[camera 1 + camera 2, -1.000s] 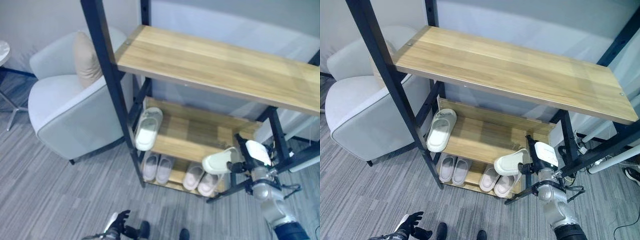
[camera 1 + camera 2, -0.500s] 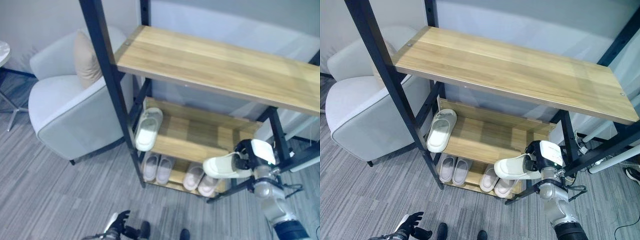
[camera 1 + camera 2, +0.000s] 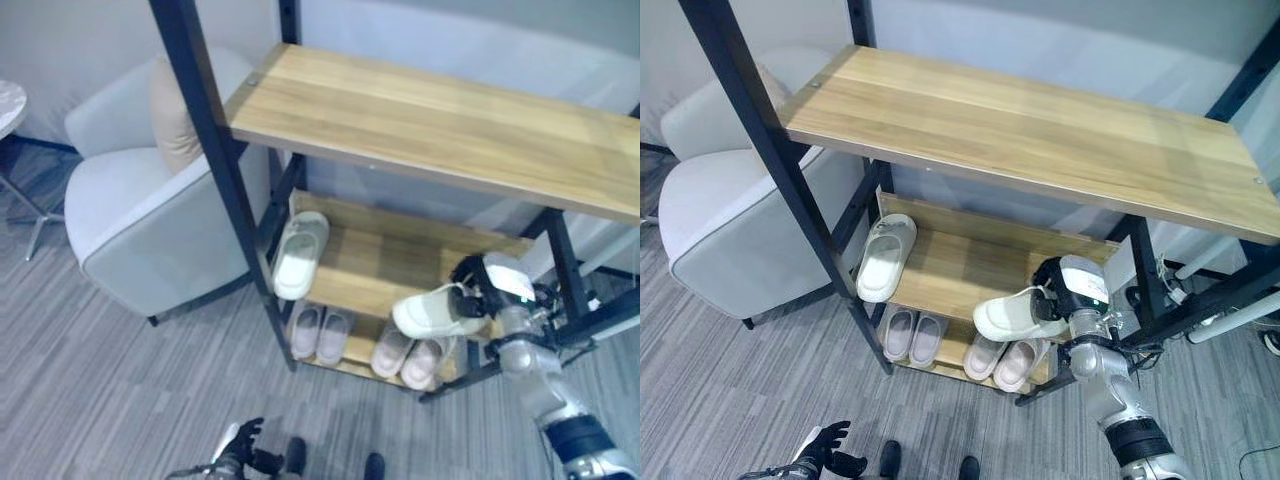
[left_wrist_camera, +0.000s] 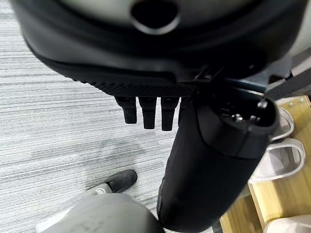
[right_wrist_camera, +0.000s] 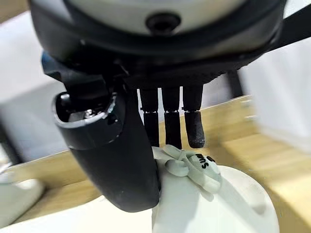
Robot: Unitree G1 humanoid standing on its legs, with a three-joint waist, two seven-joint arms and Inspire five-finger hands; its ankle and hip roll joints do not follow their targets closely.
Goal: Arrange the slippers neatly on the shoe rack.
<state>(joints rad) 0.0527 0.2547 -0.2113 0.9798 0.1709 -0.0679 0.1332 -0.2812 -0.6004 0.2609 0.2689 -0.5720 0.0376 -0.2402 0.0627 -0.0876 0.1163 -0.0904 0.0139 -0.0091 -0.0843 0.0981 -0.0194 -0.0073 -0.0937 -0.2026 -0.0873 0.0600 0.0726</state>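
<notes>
My right hand point(image 3: 1062, 288) is shut on a white slipper point(image 3: 1014, 316), held level at the right front of the rack's middle shelf point(image 3: 380, 268). In the right wrist view the thumb point(image 5: 121, 155) and fingers pinch the slipper's strap point(image 5: 194, 167). Its mate, a second white slipper point(image 3: 299, 255), lies at the left end of that shelf, its heel over the front edge. Two pinkish pairs point(image 3: 319, 333) point(image 3: 409, 356) sit side by side on the bottom shelf. My left hand point(image 3: 240, 445) hangs low near the floor, open and holding nothing.
The rack's black frame post point(image 3: 215, 170) stands at the front left and the wide top shelf point(image 3: 430, 125) overhangs the lower ones. A light grey armchair point(image 3: 140, 225) with a beige cushion point(image 3: 172, 118) sits left of the rack. Grey striped carpet point(image 3: 120, 390) lies in front.
My right hand has levelled the white slipper and carried it slightly up and left, closer to the middle shelf. The view has shifted a little. My left hand has stayed put.
</notes>
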